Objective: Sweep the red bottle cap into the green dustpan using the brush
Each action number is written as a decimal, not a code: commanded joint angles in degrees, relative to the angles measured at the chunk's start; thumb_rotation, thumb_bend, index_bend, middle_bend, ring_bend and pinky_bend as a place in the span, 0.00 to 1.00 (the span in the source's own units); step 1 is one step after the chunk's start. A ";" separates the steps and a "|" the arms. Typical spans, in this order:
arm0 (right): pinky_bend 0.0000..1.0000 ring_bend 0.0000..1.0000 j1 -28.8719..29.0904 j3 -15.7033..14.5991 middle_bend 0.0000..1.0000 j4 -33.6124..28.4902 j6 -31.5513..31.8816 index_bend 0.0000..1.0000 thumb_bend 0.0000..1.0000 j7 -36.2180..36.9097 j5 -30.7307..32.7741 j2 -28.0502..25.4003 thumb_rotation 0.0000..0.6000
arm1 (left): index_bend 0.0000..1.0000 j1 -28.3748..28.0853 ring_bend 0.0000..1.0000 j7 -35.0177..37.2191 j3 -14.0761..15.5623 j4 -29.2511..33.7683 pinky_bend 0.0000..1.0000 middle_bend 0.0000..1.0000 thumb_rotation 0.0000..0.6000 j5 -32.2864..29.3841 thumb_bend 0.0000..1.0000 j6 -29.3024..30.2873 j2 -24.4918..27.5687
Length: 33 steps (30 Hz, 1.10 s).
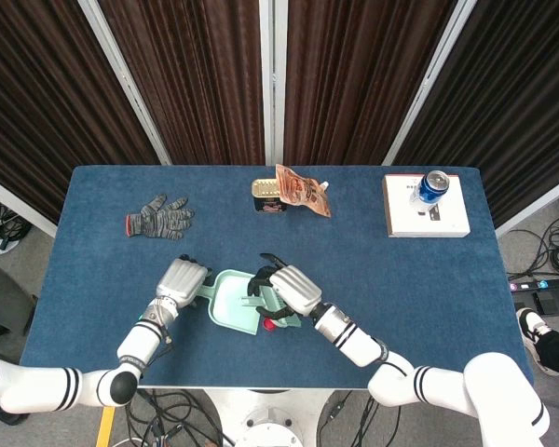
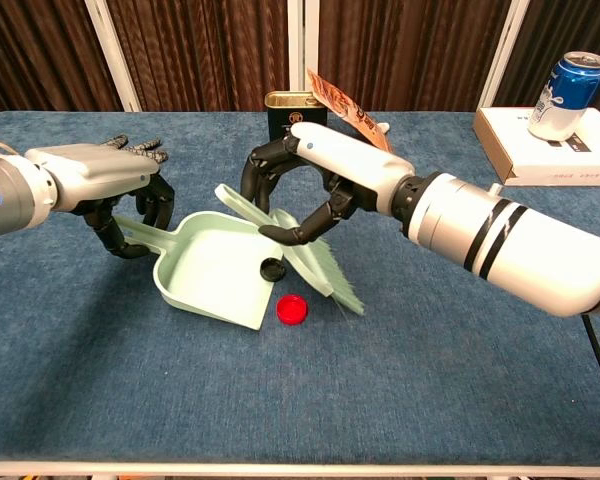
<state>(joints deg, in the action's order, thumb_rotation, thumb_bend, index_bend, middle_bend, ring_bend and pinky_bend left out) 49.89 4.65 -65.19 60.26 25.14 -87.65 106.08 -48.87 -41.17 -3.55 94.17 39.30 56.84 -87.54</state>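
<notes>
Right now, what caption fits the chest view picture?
Right hand holding pale green brush beside small red bottle cap, left hand gripping green dustpan.

Open table [image 2: 400, 380] right of red cap [image 2: 292, 310]

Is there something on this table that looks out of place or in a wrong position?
The red bottle cap lies on the cloth just outside the green dustpan, not swept in. The brush, held by the right hand, is beside it. A glove lies apart.
</notes>
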 commanded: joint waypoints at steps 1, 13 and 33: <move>0.06 0.31 -0.29 0.05 0.67 0.06 0.23 0.83 0.61 -0.01 -0.20 0.49 1.00 | 0.51 -0.39 0.33 -0.20 -0.33 0.14 0.23 0.47 1.00 -0.65 0.35 0.18 -0.33; 0.05 0.31 -1.31 0.89 0.68 1.98 1.91 0.84 0.62 0.39 -0.85 3.95 1.00 | 0.51 -2.23 0.34 -0.88 -1.36 0.33 0.24 0.47 1.00 -3.46 0.35 0.19 -2.13; 0.05 0.32 0.23 3.34 0.68 4.19 4.73 0.85 0.62 6.37 -3.70 6.14 1.00 | 0.51 -4.66 0.34 -1.26 -1.33 0.61 0.24 0.47 1.00 -6.43 0.35 -0.28 -2.83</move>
<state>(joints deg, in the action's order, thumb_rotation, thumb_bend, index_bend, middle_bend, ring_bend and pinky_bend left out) 50.02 7.88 -60.70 64.67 31.26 -91.06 112.53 -53.51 -42.45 -4.89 94.79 32.89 56.57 -90.39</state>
